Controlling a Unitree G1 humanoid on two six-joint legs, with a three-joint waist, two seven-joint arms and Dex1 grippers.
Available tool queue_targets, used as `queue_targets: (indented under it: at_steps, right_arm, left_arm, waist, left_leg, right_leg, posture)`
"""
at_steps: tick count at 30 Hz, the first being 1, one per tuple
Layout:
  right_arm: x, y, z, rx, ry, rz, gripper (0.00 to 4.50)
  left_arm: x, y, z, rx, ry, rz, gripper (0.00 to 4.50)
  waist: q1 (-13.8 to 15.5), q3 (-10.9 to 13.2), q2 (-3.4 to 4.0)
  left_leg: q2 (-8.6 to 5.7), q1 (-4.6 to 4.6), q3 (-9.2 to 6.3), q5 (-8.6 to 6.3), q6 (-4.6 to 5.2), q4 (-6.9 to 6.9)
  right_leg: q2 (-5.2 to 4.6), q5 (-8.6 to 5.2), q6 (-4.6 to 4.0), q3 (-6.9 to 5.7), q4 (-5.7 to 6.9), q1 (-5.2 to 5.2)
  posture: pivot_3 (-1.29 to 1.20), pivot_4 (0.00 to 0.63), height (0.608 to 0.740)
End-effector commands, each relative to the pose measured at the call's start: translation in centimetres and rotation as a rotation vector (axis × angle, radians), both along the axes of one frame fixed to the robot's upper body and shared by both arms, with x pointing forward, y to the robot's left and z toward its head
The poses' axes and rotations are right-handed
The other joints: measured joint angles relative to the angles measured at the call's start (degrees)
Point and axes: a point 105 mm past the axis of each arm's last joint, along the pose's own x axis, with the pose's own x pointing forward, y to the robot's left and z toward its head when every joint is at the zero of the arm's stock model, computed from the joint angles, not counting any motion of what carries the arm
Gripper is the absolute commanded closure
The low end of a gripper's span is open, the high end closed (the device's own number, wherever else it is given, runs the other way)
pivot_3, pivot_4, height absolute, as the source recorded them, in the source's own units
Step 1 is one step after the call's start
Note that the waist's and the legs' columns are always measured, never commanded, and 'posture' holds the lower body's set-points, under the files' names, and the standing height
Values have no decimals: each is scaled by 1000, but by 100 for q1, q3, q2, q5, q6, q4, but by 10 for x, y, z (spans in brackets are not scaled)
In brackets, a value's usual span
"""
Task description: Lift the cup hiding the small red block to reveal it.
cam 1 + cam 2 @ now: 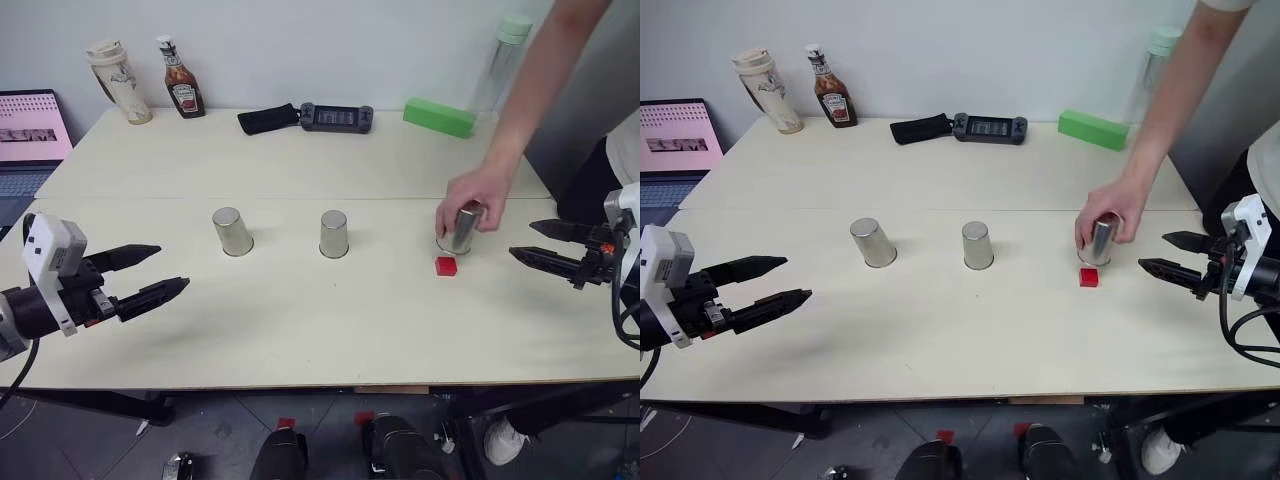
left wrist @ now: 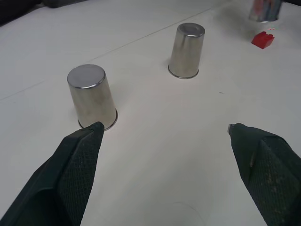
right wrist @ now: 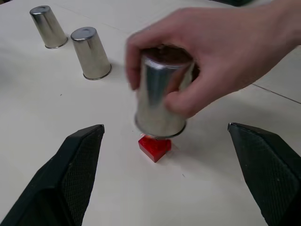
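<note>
A pale tabletop (image 1: 300,330) set against a white wall carries the scene. The right gripper (image 1: 540,242) is held wide, holding nothing, poised over the right edge and pointed inward. Just beyond it a person's hand (image 1: 475,205) grips one silvery metal cup (image 1: 462,230), mouth down and tilted, lifted just clear of the small red block (image 1: 446,266), which lies uncovered on the tabletop beside that cup's rim.

The left gripper (image 1: 150,272) is likewise spread wide and empty near the left edge, with two more inverted cups, the left cup (image 1: 232,231) and the middle cup (image 1: 334,234), standing upright and well apart across the middle.

The hiding appears to be under way, so the robot's lift is judged not yet begun. The covering cup must be tracked by position, the three tumblers being plain, tapered and alike.
</note>
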Motion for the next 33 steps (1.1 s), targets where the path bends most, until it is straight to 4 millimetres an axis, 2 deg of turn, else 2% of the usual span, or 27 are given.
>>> queue_targets:
  at_steps: [1, 33]
  right_arm:
    - [1, 1, 13, -19, -54, 8, 24]
    - [5, 3, 10, -25, -49, 5, 24]
  left_arm:
    - [-2, 2, 13, 16, -54, -2, 0]
    - [0, 7, 7, 28, -53, 9, 0]
  waist:
    - [0, 0, 0]
    - [1, 0, 0]
  left_leg:
    - [0, 0, 0, 0, 0, 0]
    - [0, 0, 0, 0, 0, 0]
  right_leg:
    - [0, 0, 0, 0, 0, 0]
    - [0, 0, 0, -1, 0, 0]
  posture:
    - [0, 150, 740]
    - [0, 150, 740]
